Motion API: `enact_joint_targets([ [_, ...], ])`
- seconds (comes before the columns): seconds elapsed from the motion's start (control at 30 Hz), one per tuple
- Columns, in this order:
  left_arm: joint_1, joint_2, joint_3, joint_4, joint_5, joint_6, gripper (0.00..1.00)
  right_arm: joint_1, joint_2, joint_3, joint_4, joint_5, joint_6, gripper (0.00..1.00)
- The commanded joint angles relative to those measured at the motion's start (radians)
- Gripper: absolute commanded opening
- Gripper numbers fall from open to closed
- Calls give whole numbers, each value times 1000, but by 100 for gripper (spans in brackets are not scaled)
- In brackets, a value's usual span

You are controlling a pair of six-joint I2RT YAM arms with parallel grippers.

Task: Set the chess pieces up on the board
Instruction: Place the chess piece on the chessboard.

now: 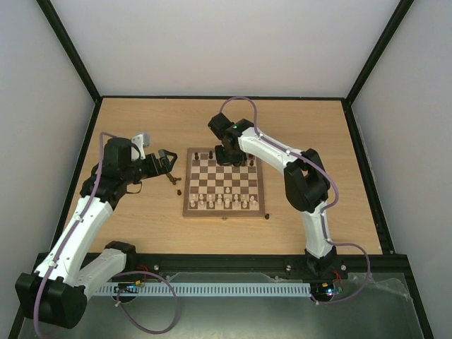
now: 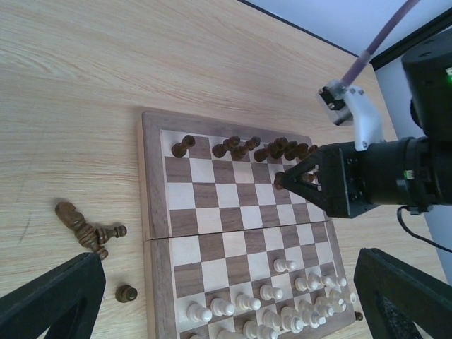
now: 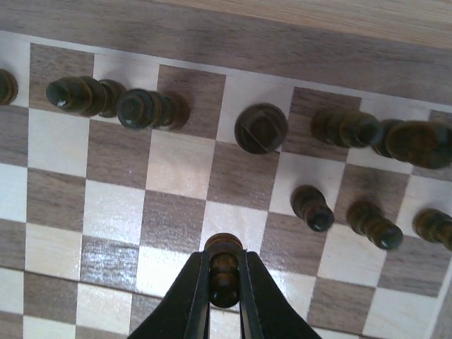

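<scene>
The board (image 1: 190, 206) lies mid-table, with cream chessmen on its near rows and dark chess pieces (image 1: 233, 153) along its far edge. My right gripper (image 3: 224, 282) is shut on a dark pawn (image 3: 224, 268), held upright just over a cream square in the second far row. Back-row dark pieces (image 3: 260, 128) and three pawns (image 3: 313, 208) stand beyond it. My left gripper (image 2: 226, 318) is open and empty, hovering over the table at the board's left edge (image 2: 152, 212). A few dark pieces (image 2: 85, 226) lie on the table there, and one pawn (image 2: 126, 293) stands.
The right gripper (image 2: 286, 180) also shows over the board's far right in the left wrist view. A small dark piece (image 1: 268, 215) lies off the board's near right corner. Bare tabletop surrounds the board, and black frame posts edge the table.
</scene>
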Motion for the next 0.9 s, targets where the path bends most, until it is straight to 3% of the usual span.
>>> enact_joint_targets([
  [0.0,8,-3,14,-5,-12,11,100,5,56,64,-58,7,-26,7],
  [0.27,12,0,17,-9,-15,18,100,3,131,147,-97,53,-30,7],
  [0.87,17,0,10,-7,-10,18,99,2,156,145,-114,68,-37,9],
])
